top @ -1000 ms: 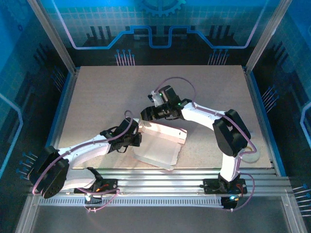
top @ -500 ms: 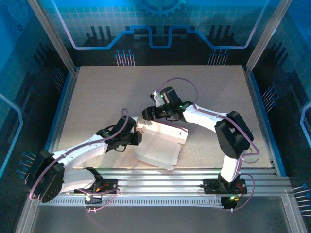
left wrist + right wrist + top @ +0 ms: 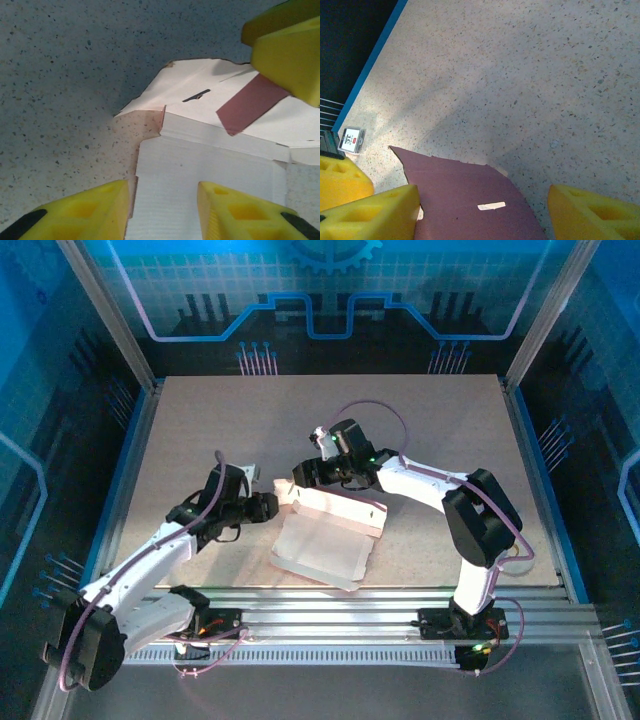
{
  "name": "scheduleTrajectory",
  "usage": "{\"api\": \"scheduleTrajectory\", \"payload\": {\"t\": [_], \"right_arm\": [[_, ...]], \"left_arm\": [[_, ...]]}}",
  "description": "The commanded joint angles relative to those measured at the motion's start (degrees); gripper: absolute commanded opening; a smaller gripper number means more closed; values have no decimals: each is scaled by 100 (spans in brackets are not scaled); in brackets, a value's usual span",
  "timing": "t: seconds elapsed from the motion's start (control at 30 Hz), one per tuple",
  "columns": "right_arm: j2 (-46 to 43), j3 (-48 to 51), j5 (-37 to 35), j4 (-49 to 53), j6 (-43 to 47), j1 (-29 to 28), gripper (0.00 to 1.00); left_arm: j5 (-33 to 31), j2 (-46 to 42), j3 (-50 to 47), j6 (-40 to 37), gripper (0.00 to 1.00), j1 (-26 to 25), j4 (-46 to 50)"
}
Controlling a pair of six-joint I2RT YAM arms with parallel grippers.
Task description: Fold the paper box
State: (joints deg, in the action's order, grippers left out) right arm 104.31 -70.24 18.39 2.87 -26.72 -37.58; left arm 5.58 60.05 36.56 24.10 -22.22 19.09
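- Where the two arms meet, a little nearer than the middle of the table (image 3: 200,430), the box (image 3: 325,545) lies partly folded. It has a whitish panel flat on the near side and a raised pink strip along the far edge, running left to right.
- The left gripper (image 3: 270,506) sits low over the table at the box's left end, level with the pink strip.
- In the left wrist view its fingers (image 3: 80,210) stand apart, and the whitish panel of the box (image 3: 200,165) shows in the gap between them. They clamp nothing.
- Beyond that panel the same view shows a fold line, then a pale flap with a short dark slit (image 3: 196,95) and a pink patch on its right.
- The right gripper (image 3: 287,42) hangs over that pink patch, its yellow fingers above the flap's right side.
- Seen from above, the right gripper (image 3: 300,480) is at the far left corner of the box, just beyond the strip and just beside the left gripper.
- In the right wrist view its jaws stand wide apart, with the pink face of a flap (image 3: 465,200) lying between them.
- The left finger (image 3: 375,212) overlaps the flap's edge; whether it touches the card I cannot tell. The other finger is clear of the card, over bare table (image 3: 520,75).
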Motion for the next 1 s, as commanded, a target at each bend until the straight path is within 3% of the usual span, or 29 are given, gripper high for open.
{"api": "scheduleTrajectory", "payload": {"t": [0.0,0.03,0.13,0.27,0.97], "right_arm": [[-136,107,-100,144,116,-21,69],[-137,107,-97,146,115,-19,69],[-137,116,-81,135,108,-25,69],[-145,124,-59,120,104,-25,69],[-165,97,-50,187,134,22,68]], "left_arm": [[111,279,362,-359,44,60,-44],[93,363,420,-426,49,68,-54],[213,560,539,-575,50,151,-211],[267,775,681,-688,62,217,-410],[616,1840,1317,-1407,56,350,-669]]}}
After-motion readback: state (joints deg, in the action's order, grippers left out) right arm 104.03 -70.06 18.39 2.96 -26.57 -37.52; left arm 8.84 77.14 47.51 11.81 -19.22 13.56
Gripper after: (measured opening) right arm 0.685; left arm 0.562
